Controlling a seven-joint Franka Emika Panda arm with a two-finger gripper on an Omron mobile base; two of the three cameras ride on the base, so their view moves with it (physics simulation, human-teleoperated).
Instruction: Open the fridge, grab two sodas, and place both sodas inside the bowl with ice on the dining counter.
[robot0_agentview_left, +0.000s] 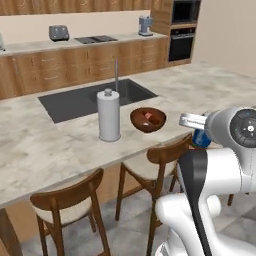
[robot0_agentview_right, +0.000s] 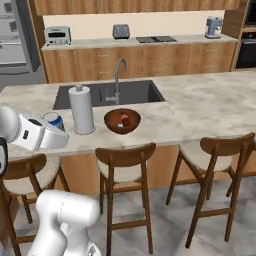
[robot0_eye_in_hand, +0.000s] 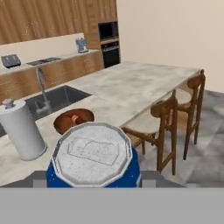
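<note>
One blue can (robot0_eye_in_hand: 92, 157), half hidden, sits clamped in the gripper (robot0_eye_in_hand: 94, 181).

We are looking across a kitchen where wooden cabinets (robot0_agentview_right: 135, 61) are running along a cream back wall (robot0_agentview_right: 150, 24), carrying a toaster (robot0_agentview_right: 120, 31), a cooktop (robot0_agentview_right: 156, 39) and a coffee machine (robot0_agentview_right: 213, 26). A black built-in oven (robot0_agentview_left: 181, 42) is sitting at the right. Wooden stools (robot0_agentview_right: 125, 165) with pale cushions are standing on a grey tiled floor (robot0_agentview_right: 165, 225).

We saw the blue can (robot0_eye_in_hand: 92, 159) upright near the wooden bowl (robot0_agentview_left: 148, 120), which perhaps held a red-labelled bottle (robot0_agentview_left: 148, 117).
</note>
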